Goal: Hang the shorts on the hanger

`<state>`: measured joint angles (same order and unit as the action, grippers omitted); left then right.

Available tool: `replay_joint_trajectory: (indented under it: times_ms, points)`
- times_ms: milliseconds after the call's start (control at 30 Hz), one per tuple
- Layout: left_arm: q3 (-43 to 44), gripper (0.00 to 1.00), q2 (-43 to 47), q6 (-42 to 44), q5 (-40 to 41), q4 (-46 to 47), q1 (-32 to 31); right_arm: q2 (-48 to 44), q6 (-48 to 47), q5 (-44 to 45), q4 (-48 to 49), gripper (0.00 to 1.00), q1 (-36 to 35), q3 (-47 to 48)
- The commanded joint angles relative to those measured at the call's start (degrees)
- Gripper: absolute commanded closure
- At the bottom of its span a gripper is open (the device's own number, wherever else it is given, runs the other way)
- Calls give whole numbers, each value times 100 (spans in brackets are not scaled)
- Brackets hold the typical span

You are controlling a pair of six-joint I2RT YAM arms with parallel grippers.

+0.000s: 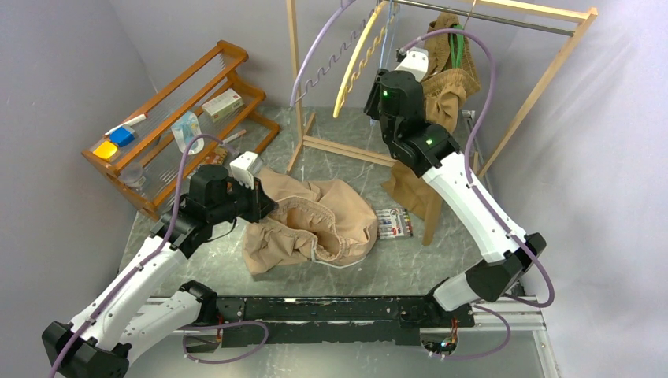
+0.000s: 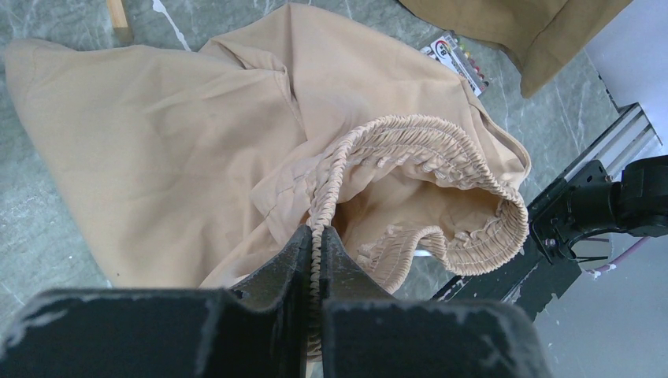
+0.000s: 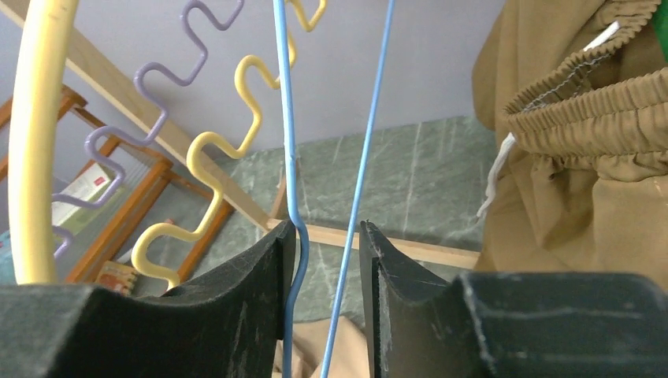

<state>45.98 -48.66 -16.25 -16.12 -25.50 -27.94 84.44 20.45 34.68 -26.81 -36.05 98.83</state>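
Note:
The light tan shorts [image 1: 315, 220] lie crumpled on the table in front of the left arm, their gathered waistband [image 2: 425, 146] standing open. My left gripper [image 1: 264, 206] is shut on the waistband's edge, which is pinched between the fingers in the left wrist view [image 2: 317, 232]. The thin light-blue hanger [image 1: 384, 39] hangs on the rack at the back. My right gripper [image 1: 380, 77] is open around it: two blue wires [image 3: 285, 118] run between the jaws [image 3: 327, 236], one touching the left finger [image 3: 268, 268].
A yellow hanger [image 1: 354, 71] and a lilac hanger [image 1: 315, 55] hang left of the blue one. Darker brown shorts [image 1: 449, 87] hang on the wooden rack [image 1: 543, 79]. A wooden shelf [image 1: 173, 118] stands at the back left. A marker box [image 1: 394, 223] lies right of the shorts.

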Motion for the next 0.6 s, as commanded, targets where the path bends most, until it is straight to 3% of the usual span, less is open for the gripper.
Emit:
replay_joint_trajectory:
  times_ms: [0, 267, 567]
  points:
    - [-45, 93, 82, 49, -27, 241, 44, 160, -270, 389, -222, 62, 39, 301]
    - [-53, 93, 85, 47, -28, 248, 48, 343, -541, 657, -328, 61, 37, 508]
    - [-46, 93, 68, 55, -40, 262, 52, 241, -905, 840, 123, 96, 37, 436]
